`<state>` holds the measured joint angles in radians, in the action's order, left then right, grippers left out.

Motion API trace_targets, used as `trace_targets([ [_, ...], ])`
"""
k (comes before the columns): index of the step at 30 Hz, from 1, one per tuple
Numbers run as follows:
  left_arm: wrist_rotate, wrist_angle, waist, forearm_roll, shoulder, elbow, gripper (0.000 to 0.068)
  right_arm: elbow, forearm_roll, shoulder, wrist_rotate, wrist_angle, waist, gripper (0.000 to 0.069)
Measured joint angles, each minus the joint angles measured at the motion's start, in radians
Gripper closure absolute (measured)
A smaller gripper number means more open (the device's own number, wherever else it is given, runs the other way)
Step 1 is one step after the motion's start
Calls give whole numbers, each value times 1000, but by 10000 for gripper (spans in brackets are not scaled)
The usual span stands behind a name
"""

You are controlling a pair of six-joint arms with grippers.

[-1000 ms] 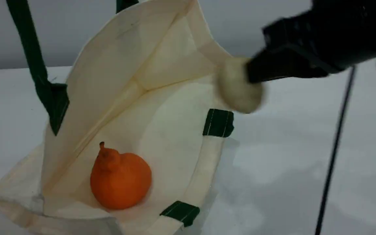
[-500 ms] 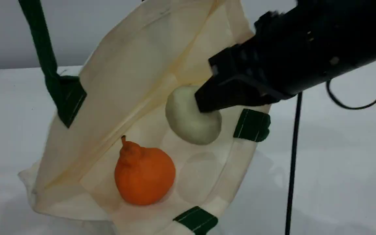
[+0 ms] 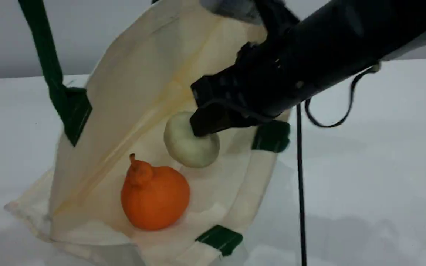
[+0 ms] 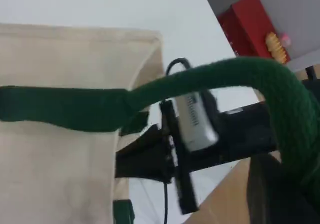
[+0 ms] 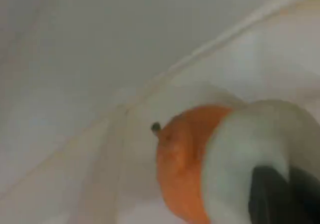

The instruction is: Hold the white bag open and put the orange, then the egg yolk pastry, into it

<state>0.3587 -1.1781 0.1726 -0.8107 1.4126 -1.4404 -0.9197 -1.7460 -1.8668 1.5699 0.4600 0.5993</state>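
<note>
The white bag (image 3: 131, 92) stands open on the table, its upper side lifted by a dark green handle (image 3: 43, 55). In the left wrist view that handle (image 4: 225, 76) arches over and runs into my left gripper (image 4: 295, 184), which is shut on it. The orange (image 3: 154, 199) rests on the bag's lower inner wall. Just above and to the right of it hangs the egg yolk pastry (image 3: 189, 142), inside the bag's mouth, with my right gripper (image 3: 202, 127) shut on it. The right wrist view shows the pastry (image 5: 250, 149) against my dark fingertip (image 5: 280, 194), with the orange (image 5: 182, 164) close behind.
A thin black cable (image 3: 301, 184) hangs from the right arm down past the bag's right edge. The white table (image 3: 364, 166) stretches to the right of the bag. A red box (image 4: 250, 28) sits beyond the table in the left wrist view.
My right gripper has carried the pastry left and down, from outside the bag's right rim into its mouth, close above the orange. The bag and orange shifted a little.
</note>
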Motion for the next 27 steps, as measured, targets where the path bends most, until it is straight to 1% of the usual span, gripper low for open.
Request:
trace_targets([
  [6, -1, 0, 0, 0, 0, 0, 611, -75, 0, -62, 0, -97, 70, 678],
  [11, -1, -1, 0, 0, 0, 0, 611, -147, 0, -107, -12, -109, 128, 678],
  [16, -1, -11, 0, 0, 0, 0, 611, -206, 0, -142, -32, -140, 131, 678],
  [21, 0, -17, 0, 0, 0, 0, 611, -209, 0, -142, -24, -180, 131, 673],
  [24, 0, -17, 0, -1, 0, 0, 611, -209, 1, -142, -22, -179, 131, 645],
  [27, 0, -17, 0, -1, 0, 0, 611, -209, 1, -142, -21, -179, 131, 577],
])
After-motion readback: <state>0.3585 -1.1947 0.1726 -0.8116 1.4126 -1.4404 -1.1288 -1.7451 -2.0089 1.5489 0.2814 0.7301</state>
